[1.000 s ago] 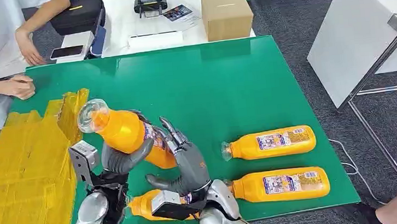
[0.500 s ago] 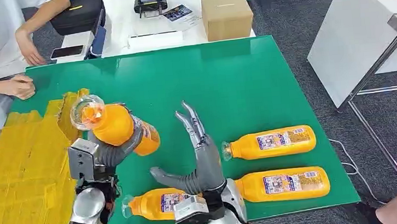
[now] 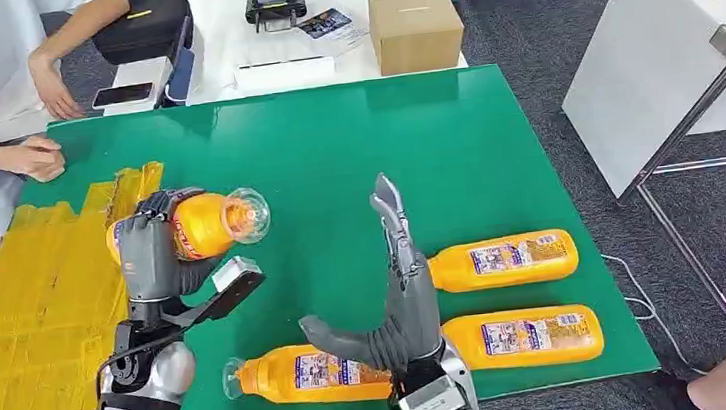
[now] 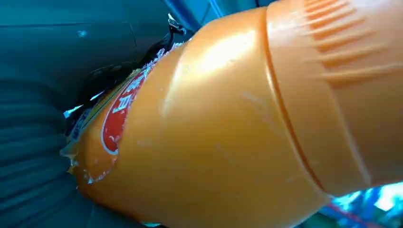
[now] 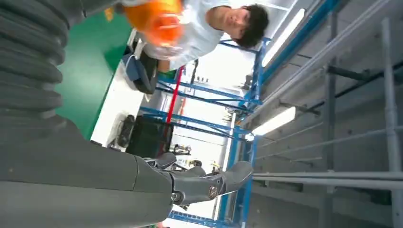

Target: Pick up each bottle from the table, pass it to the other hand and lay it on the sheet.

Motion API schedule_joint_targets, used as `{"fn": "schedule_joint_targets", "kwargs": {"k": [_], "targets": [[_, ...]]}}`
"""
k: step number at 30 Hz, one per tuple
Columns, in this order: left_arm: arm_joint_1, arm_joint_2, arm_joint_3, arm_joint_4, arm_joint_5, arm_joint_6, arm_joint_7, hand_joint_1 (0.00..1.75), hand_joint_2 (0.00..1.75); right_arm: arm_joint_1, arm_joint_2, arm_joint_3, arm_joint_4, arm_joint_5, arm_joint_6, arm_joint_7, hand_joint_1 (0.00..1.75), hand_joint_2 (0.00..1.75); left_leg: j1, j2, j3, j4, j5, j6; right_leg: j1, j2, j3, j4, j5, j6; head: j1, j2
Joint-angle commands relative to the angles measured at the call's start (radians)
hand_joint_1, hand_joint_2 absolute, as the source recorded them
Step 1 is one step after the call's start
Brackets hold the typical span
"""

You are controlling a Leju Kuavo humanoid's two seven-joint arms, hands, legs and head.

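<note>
Four orange plastic bottles with clear necks and printed labels in play. One, the held bottle (image 3: 202,223), up in the air, wrapped round its body by the fingers (image 3: 142,248) of the left hand (image 3: 153,257), roughly level, neck aimed toward the right hand (image 3: 403,292). Hangs just about over the line where the crumpled yellow sheet (image 3: 28,318) meets the green surface (image 3: 414,150). Seen close from the left wrist, smooth glossy plastic (image 4: 228,123) pressed against the palm.

Right hand empty, fingers straight and spread, pointing up, thumb out to the side, poised above the three lying bottles: front bottle (image 3: 305,373) below the thumb, two more (image 3: 500,260) (image 3: 517,338) just beside the wrist.

Likely troubles, judged from this:
- Letting go too high or too near the sheet's edge: round body, easy roll back onto the green.
- Slick plastic and a grip by one hand only: possible slip or tilt while swinging over.
- Dropping the right hand carelessly: a nudge to the front bottle, lying close to the surface's near rim, and off onto the floor.
</note>
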State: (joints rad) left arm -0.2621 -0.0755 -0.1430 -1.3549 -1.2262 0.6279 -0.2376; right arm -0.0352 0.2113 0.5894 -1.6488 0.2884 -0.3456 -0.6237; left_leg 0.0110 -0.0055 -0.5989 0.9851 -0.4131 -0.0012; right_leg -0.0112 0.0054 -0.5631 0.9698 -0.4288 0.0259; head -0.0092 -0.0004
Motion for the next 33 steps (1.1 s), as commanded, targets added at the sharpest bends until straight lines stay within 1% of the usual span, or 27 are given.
{"fn": "schedule_joint_targets", "kwargs": {"k": [1, 2, 3, 12, 13, 14, 15, 17, 18, 20, 21, 23, 25, 27, 29, 30, 31, 32, 33], "targets": [[-0.091, 0.065, 0.043, 0.213, -0.047, 0.005, 0.021, 1.75, 1.75, -0.003, -0.047, -0.012, -0.046, -0.026, 0.012, -0.007, 0.00, 1.75, 0.001, 0.000, 0.006, -0.001, -0.002, 0.000, 0.001, -0.001, 0.007, -0.002, -0.002, -0.001, 0.000, 0.000], [-0.091, 0.065, 0.043, 0.213, -0.047, 0.005, 0.021, 1.75, 1.75, -0.003, -0.047, -0.012, -0.046, -0.026, 0.012, -0.007, 0.00, 1.75, 0.001, 0.000, 0.008, 0.000, -0.003, 0.000, 0.002, -0.002, 0.009, -0.002, -0.003, -0.001, 0.000, 0.000], [-0.091, 0.065, 0.043, 0.213, -0.047, 0.005, 0.021, 1.75, 1.75, -0.003, -0.047, -0.012, -0.046, -0.026, 0.012, -0.007, 0.00, 1.75, 0.001, 0.000, 0.006, -0.001, -0.002, 0.000, 0.001, -0.001, 0.006, -0.001, -0.002, -0.001, 0.000, 0.000], [-0.091, 0.065, 0.043, 0.213, -0.047, 0.005, 0.021, 1.75, 1.75, -0.003, -0.047, -0.012, -0.046, -0.026, 0.012, -0.007, 0.00, 1.75, 0.001, 0.000, 0.007, 0.000, -0.002, 0.000, 0.001, -0.002, 0.008, -0.002, -0.002, -0.001, 0.000, 0.000], [-0.129, 0.086, 0.040, 0.280, -0.171, 0.030, 0.086, 1.75, 1.75, -0.013, -0.051, -0.007, -0.041, -0.038, 0.017, -0.012, 0.00, 1.75, 0.001, -0.001, 0.008, 0.000, -0.003, 0.001, 0.002, -0.002, 0.009, -0.002, -0.003, -0.001, 0.000, 0.000], [-0.264, 0.163, 0.098, 0.576, -0.339, 0.070, 0.169, 1.75, 1.75, -0.054, -0.057, 0.018, -0.007, -0.057, 0.018, -0.019, 0.00, 1.75, 0.000, 0.000, 0.003, -0.001, -0.001, 0.000, 0.001, -0.001, 0.004, -0.001, -0.001, -0.001, 0.000, 0.000], [-0.276, 0.170, 0.094, 0.604, -0.343, 0.070, 0.178, 1.75, 1.75, -0.057, -0.059, 0.020, -0.004, -0.058, 0.020, -0.017, 0.00, 1.75, 0.001, 0.000, 0.007, 0.000, -0.003, 0.000, 0.002, -0.002, 0.009, -0.002, -0.003, -0.001, 0.000, 0.000], [-0.310, 0.195, 0.071, 0.670, -0.345, 0.070, 0.195, 1.75, 1.75, -0.066, -0.058, 0.025, 0.004, -0.058, 0.020, -0.015, 0.00, 1.75, 0.001, 0.002, 0.005, -0.001, -0.001, 0.000, 0.001, 0.001, 0.005, -0.001, -0.001, -0.001, 0.000, 0.000], [-0.324, 0.201, 0.066, 0.694, -0.345, 0.070, 0.198, 1.75, 1.75, -0.069, -0.058, 0.026, 0.008, -0.058, 0.019, -0.015, 0.00, 1.75, 0.001, 0.000, 0.005, 0.000, -0.001, 0.000, 0.001, -0.001, 0.005, -0.001, -0.001, -0.001, 0.000, 0.000], [-0.356, 0.209, 0.068, 0.757, -0.337, 0.070, 0.187, 1.75, 1.75, -0.073, -0.058, 0.027, 0.013, -0.063, 0.020, -0.013, 0.00, 1.75, 0.001, 0.001, 0.003, -0.001, 0.000, 0.000, 0.001, 0.000, 0.003, 0.000, 0.000, -0.001, 0.000, 0.000], [-0.372, 0.214, 0.073, 0.784, -0.334, 0.064, 0.177, 1.75, 1.75, -0.079, -0.057, 0.027, 0.014, -0.070, 0.023, -0.011, 0.00, 1.75, 0.001, 0.002, 0.005, 0.000, -0.001, 0.000, 0.001, 0.001, 0.005, 0.000, -0.001, -0.001, 0.000, 0.000], [-0.387, 0.225, 0.073, 0.806, -0.343, 0.058, 0.171, 1.75, 1.75, -0.082, -0.058, 0.024, 0.014, -0.074, 0.024, -0.009, 0.00, 1.75, 0.001, 0.001, 0.004, 0.000, -0.001, 0.000, 0.001, 0.000, 0.004, 0.000, -0.001, -0.001, 0.000, 0.000], [-0.389, 0.227, 0.074, 0.808, -0.342, 0.059, 0.168, 1.75, 1.75, -0.083, -0.058, 0.024, 0.013, -0.075, 0.024, -0.008, 0.00, 1.75, 0.001, 0.001, 0.002, 0.000, 0.000, 0.000, 0.001, 0.000, 0.003, 0.000, 0.000, -0.001, 0.000, 0.000], [-0.389, 0.227, 0.074, 0.808, -0.342, 0.059, 0.168, 1.75, 1.75, -0.083, -0.058, 0.024, 0.013, -0.075, 0.024, -0.008, 0.00, 1.75, 0.001, 0.001, 0.004, 0.000, -0.001, 0.000, 0.001, 0.000, 0.005, 0.000, -0.001, -0.001, 0.000, 0.000], [-0.387, 0.224, 0.074, 0.808, -0.342, 0.060, 0.168, 1.75, 1.75, -0.081, -0.058, 0.024, 0.013, -0.075, 0.024, -0.008, 0.00, 1.75, 0.001, 0.001, 0.001, 0.000, 0.000, 0.000, 0.001, 0.000, 0.002, 0.000, 0.000, -0.001, 0.000, 0.000], [-0.387, 0.224, 0.074, 0.808, -0.342, 0.060, 0.168, 1.75, 1.75, -0.081, -0.058, 0.024, 0.013, -0.075, 0.024, -0.008, 0.00, 1.75, 0.001, 0.001, 0.004, 0.000, -0.001, 0.000, 0.001, 0.000, 0.005, 0.000, -0.001, -0.001, 0.000, 0.000], [-0.387, 0.224, 0.074, 0.808, -0.342, 0.060, 0.168, 1.75, 1.75, -0.081, -0.058, 0.024, 0.013, -0.075, 0.024, -0.008, 0.00, 1.75, 0.001, 0.001, 0.003, 0.000, -0.001, 0.000, 0.001, 0.000, 0.003, -0.001, -0.001, -0.001, 0.000, 0.000], [-0.387, 0.227, 0.073, 0.812, -0.345, 0.055, 0.166, 1.75, 1.75, -0.080, -0.059, 0.024, 0.013, -0.075, 0.023, -0.008, 0.00, 1.75, 0.001, 0.001, 0.004, 0.000, -0.002, 0.000, 0.001, 0.000, 0.005, 0.000, -0.002, -0.001, 0.000, 0.000], [-0.386, 0.237, 0.078, 0.815, -0.334, 0.045, 0.147, 1.75, 1.75, -0.078, -0.060, 0.022, 0.013, -0.075, 0.022, -0.008, 0.00, 1.75, 0.001, 0.000, 0.003, 0.000, -0.001, 0.000, 0.001, 0.000, 0.004, -0.001, -0.001, -0.001, 0.000, 0.000]]}}
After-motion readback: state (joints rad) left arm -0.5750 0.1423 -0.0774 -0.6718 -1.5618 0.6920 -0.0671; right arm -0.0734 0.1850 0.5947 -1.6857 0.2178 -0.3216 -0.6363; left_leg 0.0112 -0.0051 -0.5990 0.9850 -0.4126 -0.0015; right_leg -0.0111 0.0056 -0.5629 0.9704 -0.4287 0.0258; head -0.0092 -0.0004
